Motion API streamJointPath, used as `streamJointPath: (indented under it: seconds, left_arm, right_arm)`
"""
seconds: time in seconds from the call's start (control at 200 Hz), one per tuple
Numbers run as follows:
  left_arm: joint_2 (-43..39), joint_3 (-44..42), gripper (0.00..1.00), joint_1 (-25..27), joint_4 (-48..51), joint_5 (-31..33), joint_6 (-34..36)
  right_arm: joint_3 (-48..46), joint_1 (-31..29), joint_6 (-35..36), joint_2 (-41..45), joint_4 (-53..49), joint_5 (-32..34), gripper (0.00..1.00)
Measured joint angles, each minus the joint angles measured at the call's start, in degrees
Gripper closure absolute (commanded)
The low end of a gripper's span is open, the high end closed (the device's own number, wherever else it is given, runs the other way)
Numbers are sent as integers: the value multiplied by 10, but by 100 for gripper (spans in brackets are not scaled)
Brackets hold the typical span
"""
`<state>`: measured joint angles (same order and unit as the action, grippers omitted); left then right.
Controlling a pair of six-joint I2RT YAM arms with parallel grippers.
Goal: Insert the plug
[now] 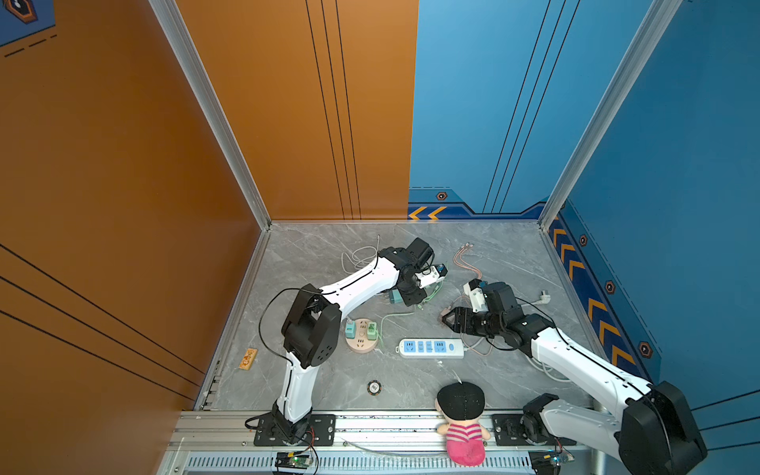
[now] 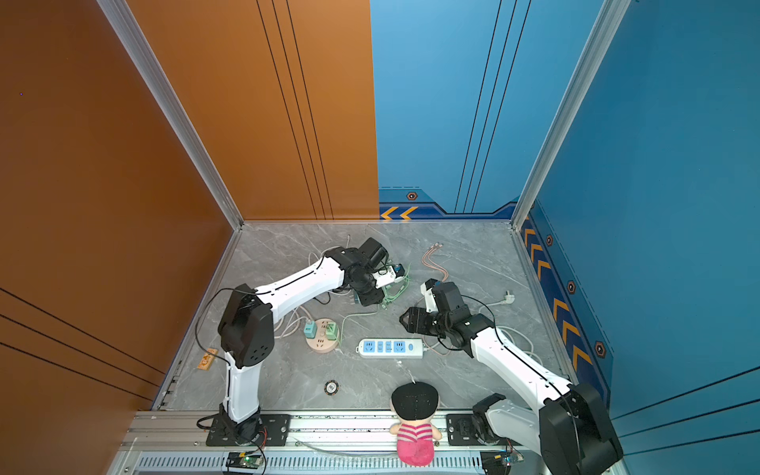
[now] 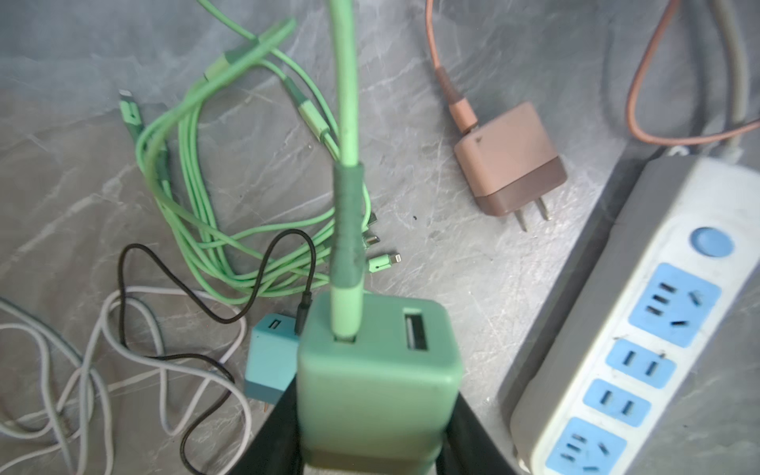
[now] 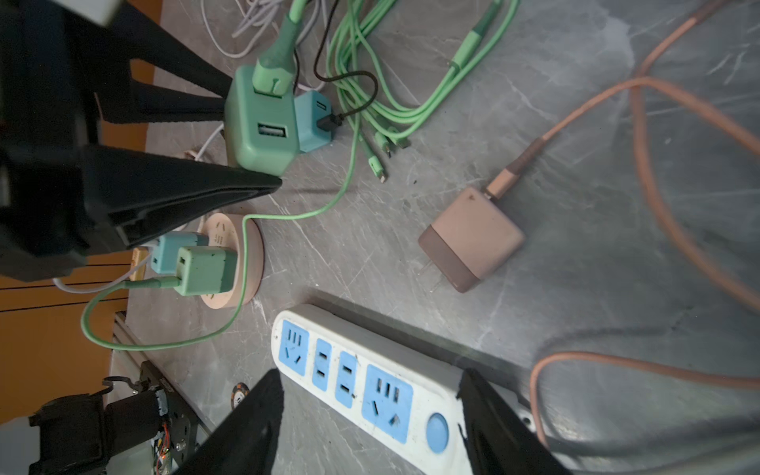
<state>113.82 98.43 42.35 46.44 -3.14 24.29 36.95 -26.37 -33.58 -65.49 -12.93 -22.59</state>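
A green plug with a green cable in one of its USB ports sits between the black fingers of my left gripper, which is shut on its sides. The right wrist view shows the same plug held near the table, beside a small blue adapter. In both top views the left gripper is behind the white power strip with blue sockets. My right gripper is open, its fingers spread over the strip's switch end, holding nothing.
A pink-brown plug with an orange cable lies loose between the arms. A round pink socket carries two plugged adapters. Coiled green cables, white and black cords, a doll, a round token and an orange tag lie around.
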Motion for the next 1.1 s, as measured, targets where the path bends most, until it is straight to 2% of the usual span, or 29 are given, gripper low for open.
streamJointPath:
  seconds: [0.155,0.395,0.481,0.761,1.096]
  left_arm:
    - [-31,-37,59,20,-19,-3,-13]
    - [-34,-81,59,27,-35,-17,-30]
    - [-40,-84,59,27,-35,-23,-32]
    - [-93,-84,59,26,-47,-50,-34]
    - [-97,-88,59,27,-50,-62,-38]
  right_arm:
    - [0,-14,-26,-2,56,-14,32]
    - [0,-25,-42,-3,105,-17,34]
    - [0,-25,-43,-10,113,-18,37]
    - [0,-25,-44,-19,116,-19,37]
    - [-10,-25,-50,-6,146,-14,38]
